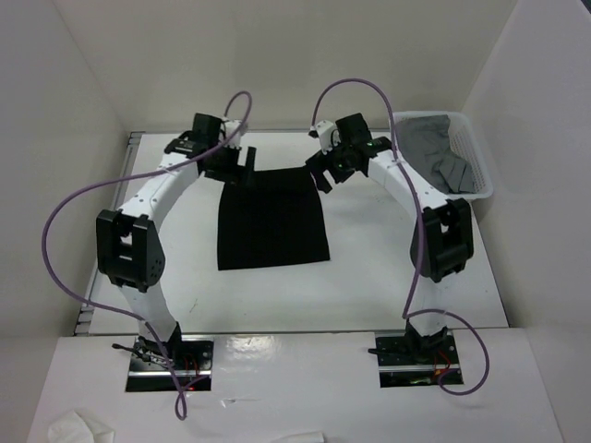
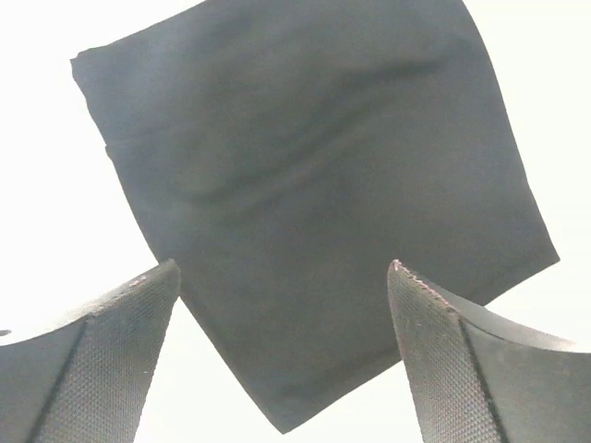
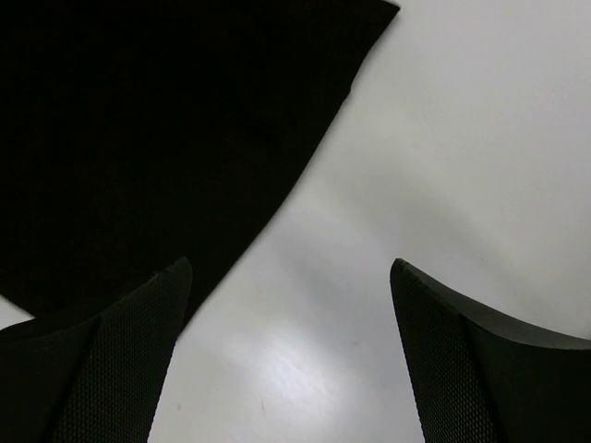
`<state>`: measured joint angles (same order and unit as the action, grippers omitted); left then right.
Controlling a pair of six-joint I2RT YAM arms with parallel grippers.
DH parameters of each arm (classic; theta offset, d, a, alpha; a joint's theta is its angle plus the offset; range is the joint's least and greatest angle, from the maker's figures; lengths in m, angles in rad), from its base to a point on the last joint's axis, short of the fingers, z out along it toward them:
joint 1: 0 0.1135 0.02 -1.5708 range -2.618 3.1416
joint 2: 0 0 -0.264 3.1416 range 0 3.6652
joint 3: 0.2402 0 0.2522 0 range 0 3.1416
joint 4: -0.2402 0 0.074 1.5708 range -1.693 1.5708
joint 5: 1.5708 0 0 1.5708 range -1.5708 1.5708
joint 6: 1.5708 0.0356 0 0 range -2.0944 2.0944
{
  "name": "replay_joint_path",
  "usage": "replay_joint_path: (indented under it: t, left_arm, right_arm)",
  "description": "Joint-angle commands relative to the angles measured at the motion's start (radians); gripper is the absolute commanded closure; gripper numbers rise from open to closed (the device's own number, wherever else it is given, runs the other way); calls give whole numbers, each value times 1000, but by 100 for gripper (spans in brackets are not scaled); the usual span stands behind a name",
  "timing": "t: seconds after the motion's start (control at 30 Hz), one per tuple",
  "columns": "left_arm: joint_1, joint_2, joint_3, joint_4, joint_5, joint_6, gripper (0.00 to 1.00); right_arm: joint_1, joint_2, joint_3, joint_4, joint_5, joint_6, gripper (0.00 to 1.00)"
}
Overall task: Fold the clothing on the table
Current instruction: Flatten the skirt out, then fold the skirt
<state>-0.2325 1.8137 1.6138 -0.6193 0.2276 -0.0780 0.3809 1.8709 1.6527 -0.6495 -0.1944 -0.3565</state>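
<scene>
Clothing [image 1: 272,220], a black piece laid out as a flat, roughly rectangular panel, lies on the white table [image 1: 369,286] about midway between left and right, toward the far side, its far edge between the two grippers. Both white-and-black arms reach from the near edge toward that far edge, each trailing a purple cable [image 1: 69,212]. A white basket [image 1: 482,185] holding grey fabric [image 1: 432,146] stands at the far right corner, apart from the black piece. The left gripper [image 1: 245,159] hangs over the far left corner of the clothing; its wrist view shows the jaws spread wide with nothing between them, the lightly creased cloth beneath. The right gripper [image 1: 323,178] hangs at the far right corner, its jaws also spread wide and empty, one finger [image 3: 129,351] over the cloth's edge, the other over bare tabletop.
</scene>
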Motion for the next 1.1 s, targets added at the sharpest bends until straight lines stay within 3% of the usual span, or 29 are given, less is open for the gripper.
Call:
replay_joint_path:
  t: [0.0, 0.1, 0.2, 0.33, 0.63, 0.83, 1.0, 1.07]
  left_arm:
    - [134, 152, 79, -14, 123, 31, 3]
    - [196, 295, 205, -42, 280, 21, 12]
    - [219, 393, 303, -80, 280, 67, 18]
    - [228, 470, 429, -121, 280, 113, 18]
    - [237, 593, 627, -143, 250, 123, 18]
    - [237, 732, 810, -264, 204, 113, 18]
    - [228, 852, 1055, -385, 153, 113, 19]
    - [219, 852, 1045, -376, 116, 113, 20]
  right_arm:
    - [-4, 120, 136, 15, -45, 57, 9]
    - [-4, 275, 342, -42, -74, 91, 21]
    - [-4, 416, 511, -94, -83, 91, 34]
    - [-4, 511, 633, -145, -108, 91, 48]
    - [-42, 606, 779, -173, -120, 91, 48]
    - [-74, 655, 811, -183, -142, 91, 46]
    - [-74, 714, 872, -193, -142, 91, 46]
    - [-74, 724, 884, -202, -154, 91, 46]
